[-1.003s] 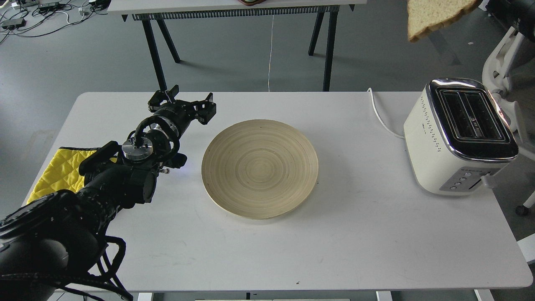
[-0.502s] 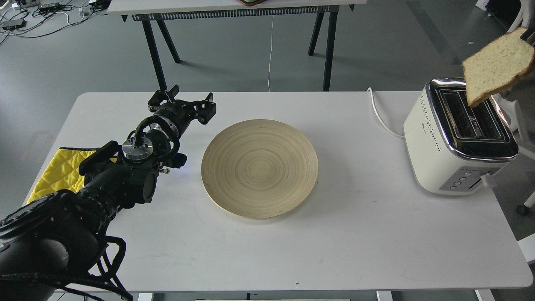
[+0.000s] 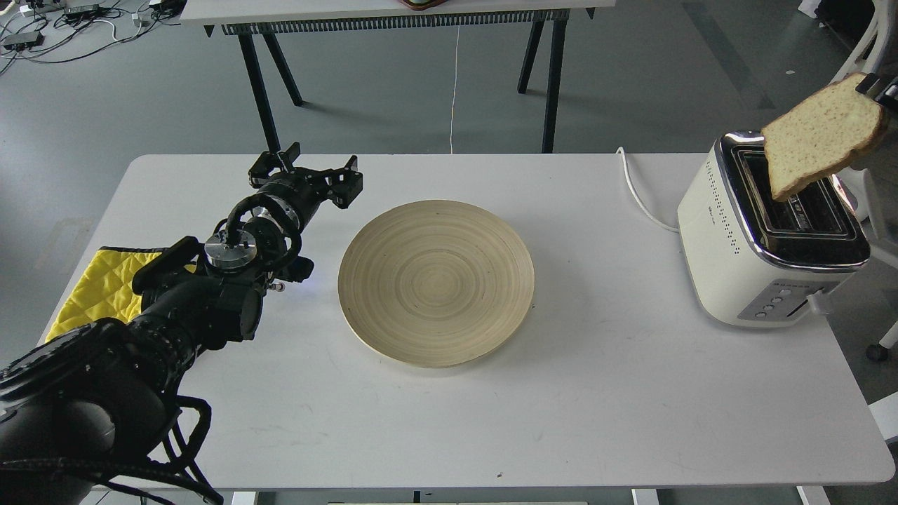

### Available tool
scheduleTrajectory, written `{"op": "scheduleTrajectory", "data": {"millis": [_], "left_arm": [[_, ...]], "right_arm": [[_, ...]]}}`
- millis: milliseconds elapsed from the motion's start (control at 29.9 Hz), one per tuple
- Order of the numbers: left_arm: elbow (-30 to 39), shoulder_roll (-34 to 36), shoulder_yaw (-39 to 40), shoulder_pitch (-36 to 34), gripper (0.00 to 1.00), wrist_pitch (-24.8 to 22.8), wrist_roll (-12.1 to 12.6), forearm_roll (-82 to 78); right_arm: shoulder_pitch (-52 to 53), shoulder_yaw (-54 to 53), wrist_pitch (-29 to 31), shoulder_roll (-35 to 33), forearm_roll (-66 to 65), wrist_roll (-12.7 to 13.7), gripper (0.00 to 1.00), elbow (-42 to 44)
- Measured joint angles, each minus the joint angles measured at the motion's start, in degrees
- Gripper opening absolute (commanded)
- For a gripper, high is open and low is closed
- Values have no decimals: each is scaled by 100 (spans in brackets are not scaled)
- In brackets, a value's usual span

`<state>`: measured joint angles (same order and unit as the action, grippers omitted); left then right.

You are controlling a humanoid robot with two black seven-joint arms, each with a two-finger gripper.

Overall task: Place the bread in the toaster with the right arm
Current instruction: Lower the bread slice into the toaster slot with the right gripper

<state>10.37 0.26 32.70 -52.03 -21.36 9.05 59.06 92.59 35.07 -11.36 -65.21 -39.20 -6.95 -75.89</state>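
Spreading white beneath everything, the surface [image 3: 561, 393] carries the toaster [image 3: 744, 259] at its right end. Left of the toaster lies the wooden plate [image 3: 435, 280], bare; farther left, the left gripper [image 3: 309, 172] hovers with jaws spread, empty. Just above the toaster's slots hangs the bread [image 3: 817, 144], tilted, pinched at its upper corner by the right gripper [image 3: 885, 90], mostly out of view. Next, I judge: square the slice to a slot, then lower.

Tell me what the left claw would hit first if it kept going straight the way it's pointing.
Probably nothing on the table. The left claw points toward the far edge of the white table, and that strip looks bare; beyond it is floor, though depth is hard to judge.
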Motion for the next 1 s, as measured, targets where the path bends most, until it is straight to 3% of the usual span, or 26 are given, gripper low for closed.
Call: {"op": "scheduleTrajectory", "data": {"millis": [1003], "left_arm": [[0,0,0,0,100,0,0,0]], "right_arm": [[-15,150,176,-247,4,120,14,-84]]}}
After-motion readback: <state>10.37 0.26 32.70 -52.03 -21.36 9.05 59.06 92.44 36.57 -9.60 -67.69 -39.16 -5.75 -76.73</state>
